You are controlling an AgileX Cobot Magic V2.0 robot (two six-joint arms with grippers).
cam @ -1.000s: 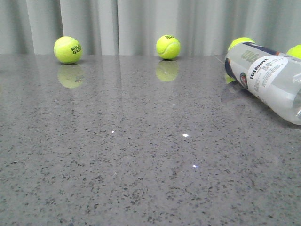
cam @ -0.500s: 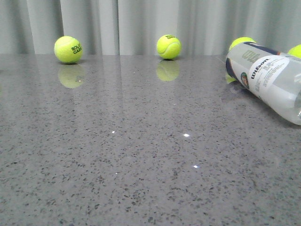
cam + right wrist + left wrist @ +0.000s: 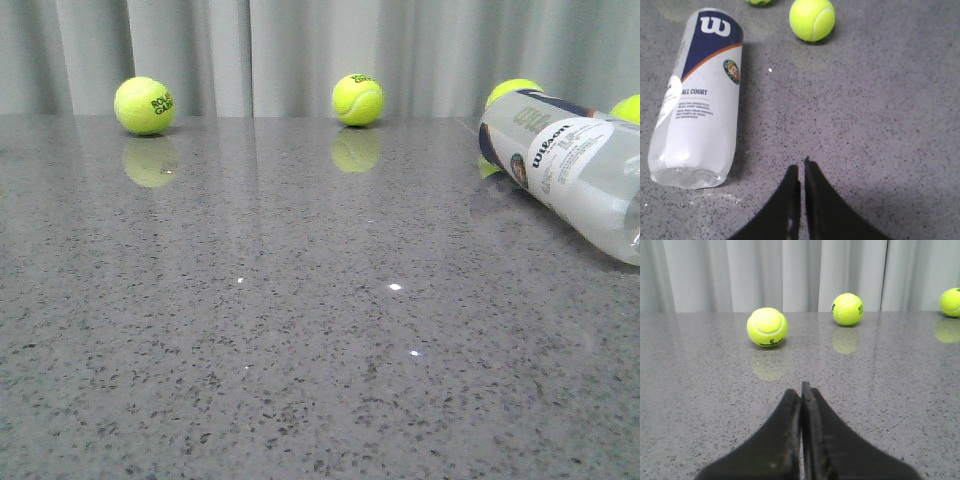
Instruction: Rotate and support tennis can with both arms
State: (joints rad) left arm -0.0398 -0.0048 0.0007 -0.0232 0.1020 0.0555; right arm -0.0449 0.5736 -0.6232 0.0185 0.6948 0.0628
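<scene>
Front view: the tennis can (image 3: 565, 170) is seen lying on its side near the right edge of the grey speckled counter (image 3: 300, 340), towards the far right corner, with its labelled end turned to the far side. Two tennis balls (image 3: 513, 90) are partly hidden just behind it, and two more (image 3: 145, 105) are set along the far edge before the grey curtain (image 3: 300, 50). In the right wrist view the can is shown untouched, well apart from the right gripper (image 3: 801, 172), whose black fingers are pressed together on nothing. The left gripper (image 3: 801, 392) is likewise closed and empty, low over the counter, with a ball (image 3: 767, 327) lying ahead of it.
</scene>
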